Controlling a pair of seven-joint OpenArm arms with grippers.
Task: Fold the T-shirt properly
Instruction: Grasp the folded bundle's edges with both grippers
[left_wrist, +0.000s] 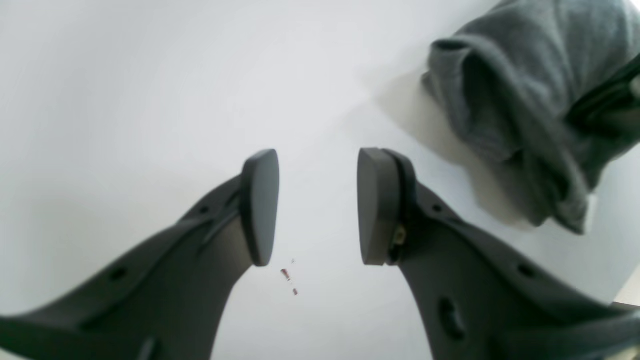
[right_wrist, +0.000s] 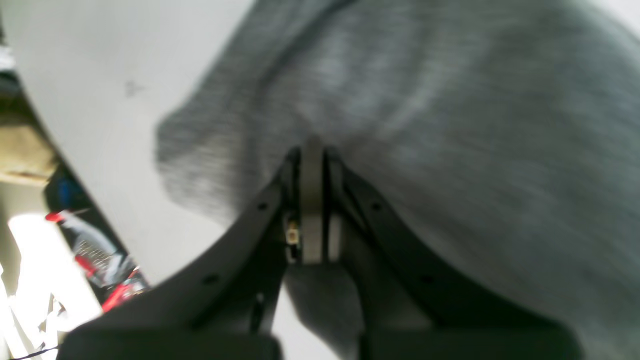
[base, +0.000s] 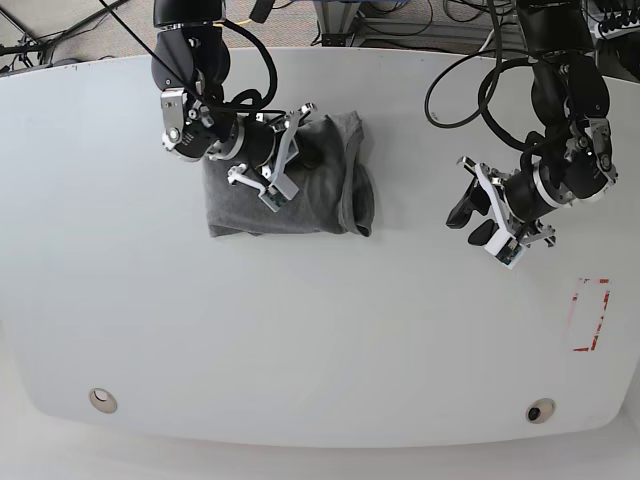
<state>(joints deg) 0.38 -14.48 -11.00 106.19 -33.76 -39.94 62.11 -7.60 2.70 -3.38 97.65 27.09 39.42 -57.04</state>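
Note:
The dark grey T-shirt (base: 250, 205) lies bunched and partly folded on the white table (base: 320, 330) at the back left of the base view. My right gripper (base: 305, 145) is above its upper middle. In the blurred right wrist view its fingertips (right_wrist: 312, 150) are shut together, and creases in the T-shirt (right_wrist: 450, 125) run toward them. My left gripper (base: 478, 218) hovers over bare table far to the right, open with nothing between its pads (left_wrist: 260, 205). The left wrist view shows a rumpled edge of the T-shirt (left_wrist: 500, 100) at the upper right.
A red tape rectangle (base: 590, 315) marks the table near its right edge. Two round fittings (base: 101, 400) (base: 540, 411) sit near the front edge. Cables hang behind the table. Small red specks (left_wrist: 287, 275) lie under the left gripper. Clutter (right_wrist: 90, 250) shows past the table edge.

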